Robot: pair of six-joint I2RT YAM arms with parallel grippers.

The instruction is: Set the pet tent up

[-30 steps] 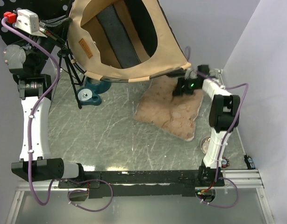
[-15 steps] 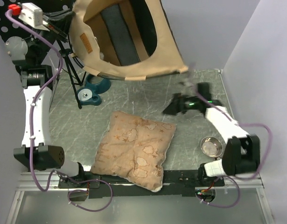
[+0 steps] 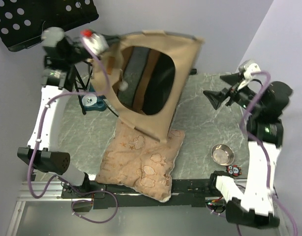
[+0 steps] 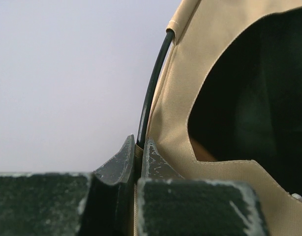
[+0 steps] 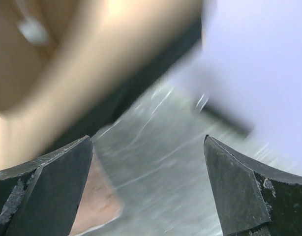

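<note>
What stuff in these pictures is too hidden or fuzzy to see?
- Top view: the pet tent covers most of the blue bowl and part of the cushion.
- Right wrist view: motion blur smears the tent.
- Left wrist view: the left gripper fingers block the bottom; the tent's inside is too dark.

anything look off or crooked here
Yes. The pet tent is not standing on its base: it hangs tilted from the left gripper, which pinches its edge by the black pole, lower corner over the cushion. The cushion also overhangs the table's near edge.
</note>
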